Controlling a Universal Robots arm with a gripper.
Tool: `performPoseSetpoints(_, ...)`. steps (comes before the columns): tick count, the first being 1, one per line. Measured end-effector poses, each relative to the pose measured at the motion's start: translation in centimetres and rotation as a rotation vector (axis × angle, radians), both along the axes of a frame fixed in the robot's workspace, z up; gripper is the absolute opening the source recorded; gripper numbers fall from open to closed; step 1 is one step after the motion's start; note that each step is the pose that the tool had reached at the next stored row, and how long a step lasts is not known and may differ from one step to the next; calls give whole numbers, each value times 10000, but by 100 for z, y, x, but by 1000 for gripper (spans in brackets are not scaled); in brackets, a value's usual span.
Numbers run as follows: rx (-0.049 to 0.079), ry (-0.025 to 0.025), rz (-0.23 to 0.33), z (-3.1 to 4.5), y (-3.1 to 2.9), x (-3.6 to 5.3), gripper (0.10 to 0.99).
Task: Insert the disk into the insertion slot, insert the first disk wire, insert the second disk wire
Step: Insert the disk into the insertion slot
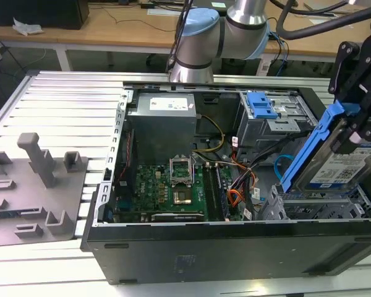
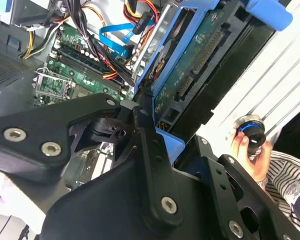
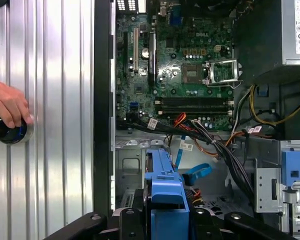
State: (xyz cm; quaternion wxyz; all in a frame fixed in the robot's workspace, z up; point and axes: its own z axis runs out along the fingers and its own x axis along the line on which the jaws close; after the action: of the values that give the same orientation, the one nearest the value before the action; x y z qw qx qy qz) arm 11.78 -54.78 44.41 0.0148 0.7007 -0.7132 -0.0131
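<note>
My gripper is shut on the disk, a silver drive with a white label in a bright blue carrier. I hold it tilted, with its lower end just over the insertion slot, a grey perforated cage at the case's front corner on the exterior view's right. In the first wrist view the carrier sits between my black fingers. The second wrist view shows the disk's green underside. The second disk wire, a flat light-blue cable, lies loose beside the slot. An orange-yellow-black wire bundle lies nearby.
The open computer case holds a green motherboard, a power supply and a second grey cage with a blue latch. A person's hand rests on a black knob on the ribbed table. Grey fixtures stand at the exterior view's left.
</note>
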Motion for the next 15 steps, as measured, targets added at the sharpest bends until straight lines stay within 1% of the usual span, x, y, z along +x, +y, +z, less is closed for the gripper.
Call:
performPoseSetpoints(6,-2,0,1,-94,1,0,365)
performPoseSetpoints(15,-2,0,1,-185,1,0,365)
